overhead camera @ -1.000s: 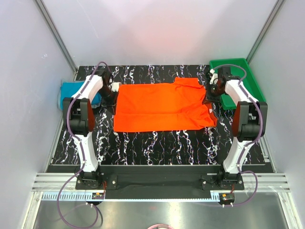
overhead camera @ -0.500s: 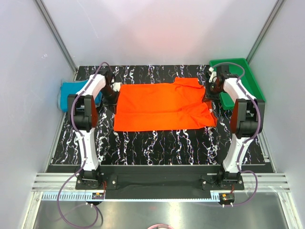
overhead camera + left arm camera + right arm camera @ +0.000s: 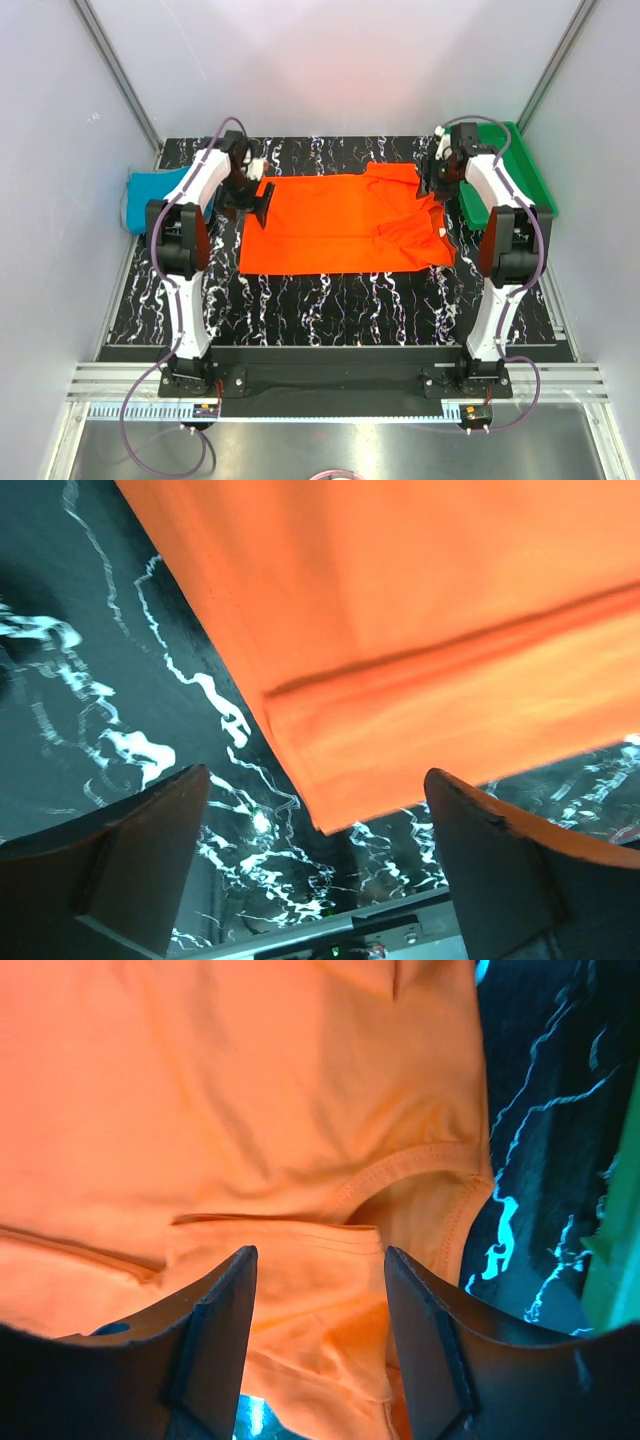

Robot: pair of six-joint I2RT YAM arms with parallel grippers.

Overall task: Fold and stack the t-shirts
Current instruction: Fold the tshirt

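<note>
Orange-red shirt (image 3: 345, 222) flat, mid-table. Left gripper (image 3: 315, 780) spread wide over its left edge, holding nothing. Right gripper (image 3: 318, 1260) parted above the collar, empty.

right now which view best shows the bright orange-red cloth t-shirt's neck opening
Right wrist: the neck opening is close and clear. Top external shows it tiny at the t-shirt's right edge; left wrist shows only the opposite end.

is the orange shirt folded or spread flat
Partly folded: the orange-red t-shirt lies flat on the table, one layer doubled over another in the left wrist view.
</note>
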